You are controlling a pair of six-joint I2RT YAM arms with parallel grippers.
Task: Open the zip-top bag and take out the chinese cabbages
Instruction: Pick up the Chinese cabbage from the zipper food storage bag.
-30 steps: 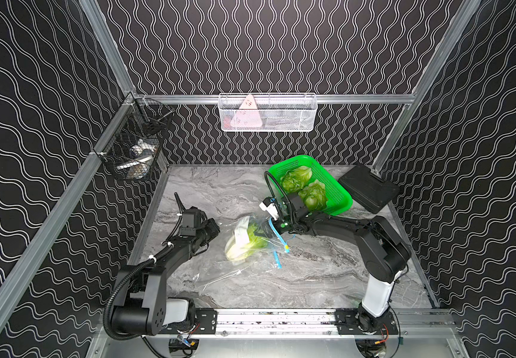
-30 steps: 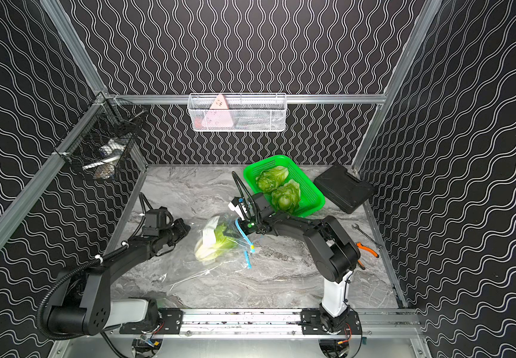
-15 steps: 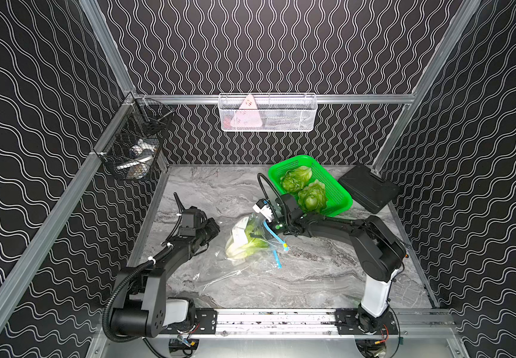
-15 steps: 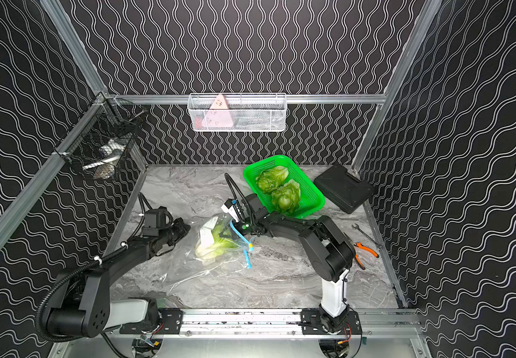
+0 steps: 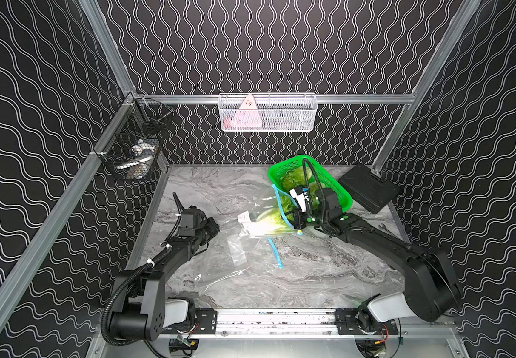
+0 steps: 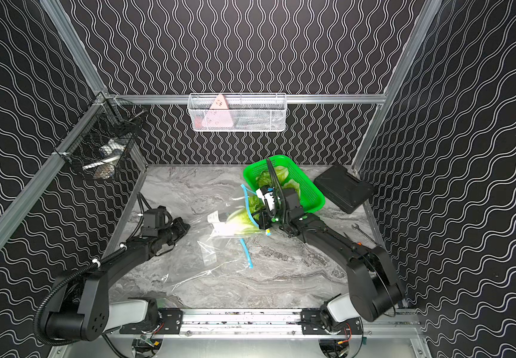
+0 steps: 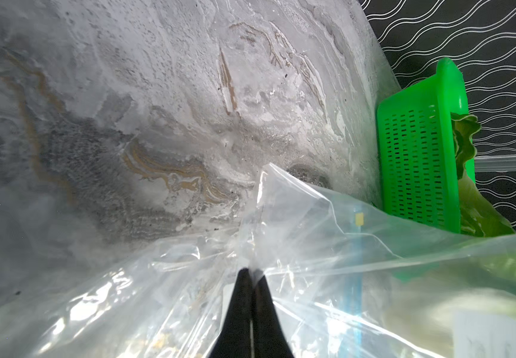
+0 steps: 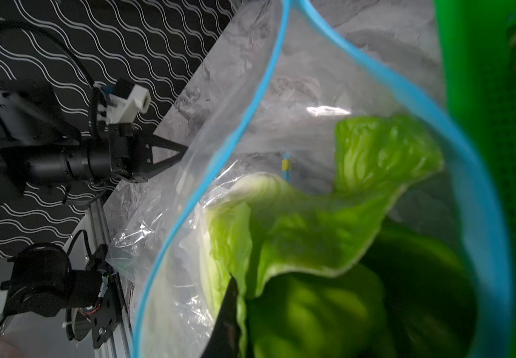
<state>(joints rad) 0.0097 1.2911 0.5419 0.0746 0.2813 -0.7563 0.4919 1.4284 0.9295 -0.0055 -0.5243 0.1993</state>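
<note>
While my left gripper (image 7: pixel 252 274) pinches the zip-top bag (image 7: pixel 328 241), my right gripper (image 5: pixel 294 218) is clamped on a chinese cabbage (image 8: pixel 312 223) leaf. Bag mouth open.

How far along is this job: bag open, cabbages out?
Done: the zip-top bag gapes open, its blue zip track parted, and two cabbages appear to lie in the green basket. In hand: the left pincer pinches the bag's corner while the right pincer is shut on a leaf of the last cabbage, lying in the bag's mouth. Left: pull that one clear.
</note>
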